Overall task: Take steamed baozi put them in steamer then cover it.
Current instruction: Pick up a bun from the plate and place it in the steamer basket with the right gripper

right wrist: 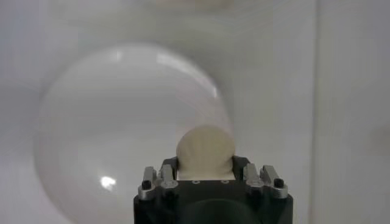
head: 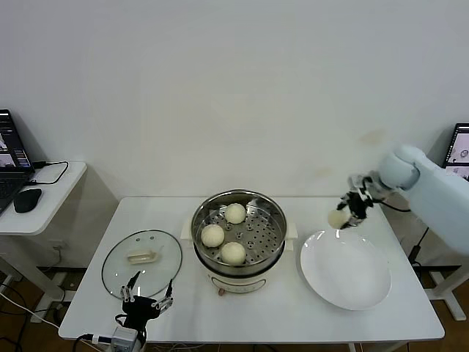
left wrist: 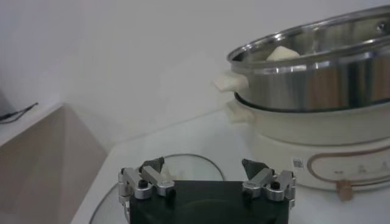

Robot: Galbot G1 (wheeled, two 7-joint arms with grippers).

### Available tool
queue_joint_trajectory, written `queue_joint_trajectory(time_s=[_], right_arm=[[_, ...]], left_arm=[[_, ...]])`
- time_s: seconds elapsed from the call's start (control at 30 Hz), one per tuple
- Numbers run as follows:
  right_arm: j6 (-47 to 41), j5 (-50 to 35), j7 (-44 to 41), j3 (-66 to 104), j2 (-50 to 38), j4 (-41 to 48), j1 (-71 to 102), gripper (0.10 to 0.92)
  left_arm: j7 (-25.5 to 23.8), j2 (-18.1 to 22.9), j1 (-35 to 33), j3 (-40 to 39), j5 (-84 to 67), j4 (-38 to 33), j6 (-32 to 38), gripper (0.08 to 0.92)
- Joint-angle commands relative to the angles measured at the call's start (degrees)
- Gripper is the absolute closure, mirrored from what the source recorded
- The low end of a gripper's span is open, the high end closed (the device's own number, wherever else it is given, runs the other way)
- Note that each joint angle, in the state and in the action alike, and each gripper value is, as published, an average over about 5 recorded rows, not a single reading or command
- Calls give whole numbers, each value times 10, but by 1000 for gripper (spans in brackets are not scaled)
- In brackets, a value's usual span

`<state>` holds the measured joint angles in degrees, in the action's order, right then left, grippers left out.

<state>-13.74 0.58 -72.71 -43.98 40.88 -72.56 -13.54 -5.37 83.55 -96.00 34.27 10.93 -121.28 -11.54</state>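
Observation:
The steamer [head: 238, 232] stands mid-table with three baozi on its perforated tray: one at the back [head: 235, 213], one on the left [head: 212, 235], one at the front [head: 233, 253]. My right gripper [head: 343, 215] is shut on the fourth baozi [head: 338, 218] and holds it in the air above the far edge of the white plate [head: 346, 270]; the wrist view shows it between the jaws [right wrist: 205, 151]. The glass cover [head: 141, 262] lies flat left of the steamer. My left gripper [head: 146, 297] is open and empty at the table's front edge, near the cover [left wrist: 183, 167].
A side table with a laptop [head: 11, 158] and a mouse [head: 27, 199] stands at the far left. Another screen [head: 459, 150] is at the far right. The steamer's rim and cream base [left wrist: 317, 122] rise close beside my left gripper.

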Motion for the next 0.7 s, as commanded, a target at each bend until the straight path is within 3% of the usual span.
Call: queue_joint_trajectory(time_s=[0.03, 0.3, 0.7], right_arm=[[-71, -183, -7, -190, 97, -23, -215, 465], [-93, -231, -10, -246, 177, -1, -249, 465], [-114, -219, 3, -266, 237, 21, -192, 465]], left_arm=[[1, -1, 0, 3, -6, -8, 0, 177], [3, -3, 2, 8, -13, -16, 0, 177], [3, -7, 2, 13, -15, -23, 0, 177]])
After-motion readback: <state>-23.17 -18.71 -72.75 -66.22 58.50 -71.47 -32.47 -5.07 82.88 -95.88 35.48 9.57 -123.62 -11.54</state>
